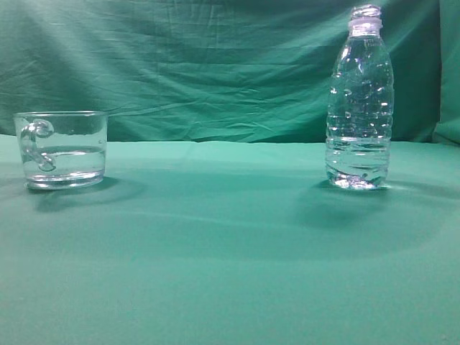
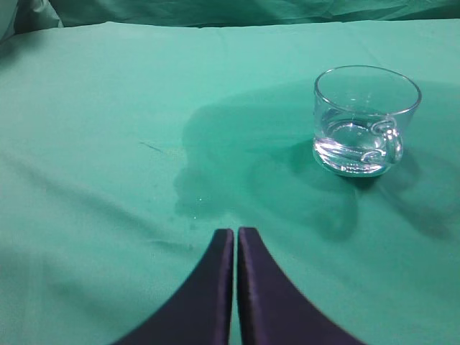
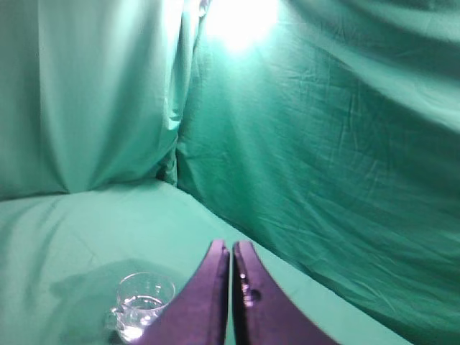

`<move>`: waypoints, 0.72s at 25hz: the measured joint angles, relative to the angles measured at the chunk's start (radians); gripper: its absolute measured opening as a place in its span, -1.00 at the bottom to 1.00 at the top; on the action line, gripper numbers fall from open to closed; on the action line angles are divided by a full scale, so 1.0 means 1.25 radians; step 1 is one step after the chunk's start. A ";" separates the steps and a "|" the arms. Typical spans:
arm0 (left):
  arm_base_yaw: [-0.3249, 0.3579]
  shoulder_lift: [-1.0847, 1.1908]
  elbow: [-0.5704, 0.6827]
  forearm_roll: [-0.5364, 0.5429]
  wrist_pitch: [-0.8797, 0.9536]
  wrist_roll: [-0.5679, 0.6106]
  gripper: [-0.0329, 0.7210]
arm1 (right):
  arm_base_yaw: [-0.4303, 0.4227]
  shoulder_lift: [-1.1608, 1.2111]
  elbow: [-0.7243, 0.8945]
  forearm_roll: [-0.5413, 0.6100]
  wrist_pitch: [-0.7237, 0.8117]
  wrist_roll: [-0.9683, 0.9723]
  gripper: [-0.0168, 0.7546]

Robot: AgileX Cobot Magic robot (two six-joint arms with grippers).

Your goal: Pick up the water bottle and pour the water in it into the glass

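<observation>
The water bottle (image 1: 359, 100) stands upright and uncapped on the right of the green table, with a low level of water (image 1: 357, 159) near its base. The glass (image 1: 61, 149) stands on the left with its handle towards the camera and some water in it. It also shows in the left wrist view (image 2: 365, 120) and in the right wrist view (image 3: 144, 304). My left gripper (image 2: 236, 231) is shut and empty, well short of the glass. My right gripper (image 3: 231, 244) is shut and empty, raised above the table. Neither gripper shows in the exterior view.
A green cloth (image 1: 215, 251) covers the table and a green backdrop (image 1: 201, 65) hangs behind it. A darker damp-looking patch (image 2: 215, 158) lies on the cloth left of the glass. A bright light glare (image 3: 241, 21) shows high on the backdrop.
</observation>
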 joint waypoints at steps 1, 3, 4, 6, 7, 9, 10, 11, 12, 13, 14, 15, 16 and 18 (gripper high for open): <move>0.000 0.000 0.000 0.000 0.000 0.000 -0.91 | 0.000 -0.018 0.000 0.000 -0.002 0.012 -0.96; 0.000 0.000 0.000 0.000 0.000 0.000 -0.91 | 0.000 -0.052 0.000 0.002 0.016 0.055 -0.96; 0.000 0.000 0.000 0.000 0.000 0.000 -0.91 | 0.000 -0.068 0.000 0.002 0.045 0.092 -0.96; 0.000 0.000 0.000 0.000 0.000 0.000 -0.91 | 0.000 -0.094 0.000 0.005 0.135 0.175 -0.96; 0.000 0.000 0.000 0.000 0.000 0.000 -0.91 | 0.000 -0.102 0.000 0.008 0.197 0.227 -0.96; 0.000 0.000 0.000 0.000 0.000 0.000 -0.91 | 0.000 -0.113 0.000 0.016 0.316 0.320 -0.96; 0.000 0.000 0.000 0.000 0.000 0.000 -0.91 | 0.000 -0.113 0.000 0.024 0.372 0.345 -0.96; 0.000 0.000 0.000 0.000 0.000 0.000 -0.91 | 0.000 -0.114 0.000 0.027 0.416 0.345 -0.96; 0.000 0.000 0.000 0.000 0.000 0.000 -0.91 | 0.000 -0.114 0.000 0.032 0.450 0.345 -0.96; 0.000 0.000 0.000 0.000 0.000 0.000 -0.91 | 0.000 -0.114 0.000 0.034 0.473 0.345 -0.96; 0.000 0.000 0.000 0.000 0.000 0.000 -0.91 | 0.000 -0.114 0.004 0.040 0.498 0.345 -0.96; 0.000 0.000 0.000 0.000 0.000 0.000 -0.91 | 0.000 -0.116 0.012 0.053 0.522 0.345 -0.96; 0.000 0.000 0.000 0.000 0.000 0.000 -0.91 | 0.000 -0.117 0.022 0.076 0.542 0.331 -0.96; 0.000 0.000 0.000 0.000 0.000 0.000 -0.91 | 0.000 -0.117 0.046 0.182 0.561 0.182 -0.96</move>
